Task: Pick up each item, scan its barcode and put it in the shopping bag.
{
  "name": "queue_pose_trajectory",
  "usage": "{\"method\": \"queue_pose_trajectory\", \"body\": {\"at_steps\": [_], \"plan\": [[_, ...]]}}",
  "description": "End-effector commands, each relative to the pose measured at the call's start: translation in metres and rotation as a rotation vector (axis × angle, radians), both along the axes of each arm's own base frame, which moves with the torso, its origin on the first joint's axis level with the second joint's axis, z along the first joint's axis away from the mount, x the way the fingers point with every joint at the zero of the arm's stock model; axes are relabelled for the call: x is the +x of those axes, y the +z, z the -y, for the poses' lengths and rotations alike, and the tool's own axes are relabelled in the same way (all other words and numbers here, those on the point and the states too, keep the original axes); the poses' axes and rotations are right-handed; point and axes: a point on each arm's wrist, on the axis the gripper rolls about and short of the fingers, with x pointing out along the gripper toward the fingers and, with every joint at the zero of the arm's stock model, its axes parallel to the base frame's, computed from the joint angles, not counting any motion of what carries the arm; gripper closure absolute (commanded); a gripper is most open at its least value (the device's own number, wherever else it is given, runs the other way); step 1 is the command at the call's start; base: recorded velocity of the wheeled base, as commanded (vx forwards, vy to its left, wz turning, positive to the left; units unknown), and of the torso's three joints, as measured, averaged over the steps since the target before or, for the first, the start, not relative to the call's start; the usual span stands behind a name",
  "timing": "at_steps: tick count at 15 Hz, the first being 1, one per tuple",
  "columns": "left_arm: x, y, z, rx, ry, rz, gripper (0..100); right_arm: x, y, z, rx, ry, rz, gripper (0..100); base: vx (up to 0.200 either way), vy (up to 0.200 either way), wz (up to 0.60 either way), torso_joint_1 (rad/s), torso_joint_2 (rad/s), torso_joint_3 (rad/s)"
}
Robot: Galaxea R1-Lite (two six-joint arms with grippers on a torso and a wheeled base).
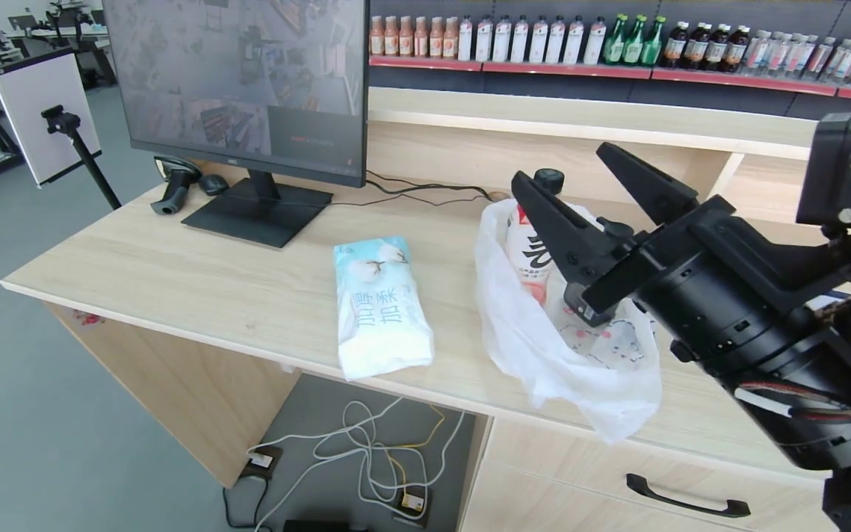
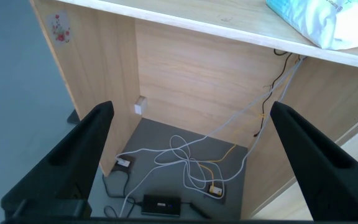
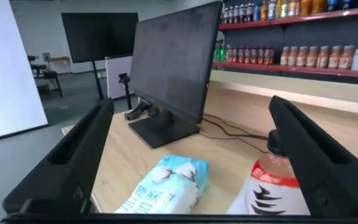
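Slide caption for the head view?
Open right gripper at the shopping bag with a bottle inside; tissue pack lies on the desk beside it.

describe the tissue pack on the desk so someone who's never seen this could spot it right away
Find the big monitor on the wooden desk; in front of it, near the desk's front edge, lies the tissue pack. It lies flat to the left of the white shopping bag, and unlike the bottle standing inside that bag it is a soft pale-blue-and-white pack.
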Motion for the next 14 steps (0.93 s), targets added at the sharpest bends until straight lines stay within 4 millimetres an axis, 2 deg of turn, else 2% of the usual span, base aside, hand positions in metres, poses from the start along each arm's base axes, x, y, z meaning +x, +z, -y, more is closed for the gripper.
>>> {"method": "queue_pose_trajectory", "body": {"at_steps": [1, 4, 6, 10, 12, 14], "plan": [[0.000, 0.000, 0.000, 0.000, 0.000, 0.000, 0, -0.022, -0.006, 0.026, -0.025, -0.022, -0.013, 0, 0.000, 0.000, 0.00, 0.000, 0.00, 0.000], [0.000, 0.000, 0.000, 0.000, 0.000, 0.000, 0, -0.055, -0.033, 0.066, -0.087, -0.065, -0.079, 0, 0.000, 0.000, 0.00, 0.000, 0.00, 0.000], [0.000, 0.000, 0.000, 0.000, 0.000, 0.000, 0, -0.086, -0.063, 0.094, -0.149, -0.072, -0.152, 0, 0.000, 0.000, 0.00, 0.000, 0.00, 0.000], [0.000, 0.000, 0.000, 0.000, 0.000, -0.001, 0, -0.101, -0.067, 0.106, -0.161, -0.068, -0.178, 0, 0.000, 0.000, 0.00, 0.000, 0.00, 0.000], [0.000, 0.000, 0.000, -0.001, 0.000, -0.001, 0, -0.113, -0.076, 0.116, -0.228, -0.065, -0.260, 0, 0.000, 0.000, 0.00, 0.000, 0.00, 0.000], [0.000, 0.000, 0.000, -0.001, 0.000, -0.001, 0, -0.133, -0.090, 0.130, -0.316, -0.046, -0.332, 0, 0.000, 0.000, 0.00, 0.000, 0.00, 0.000]]}}
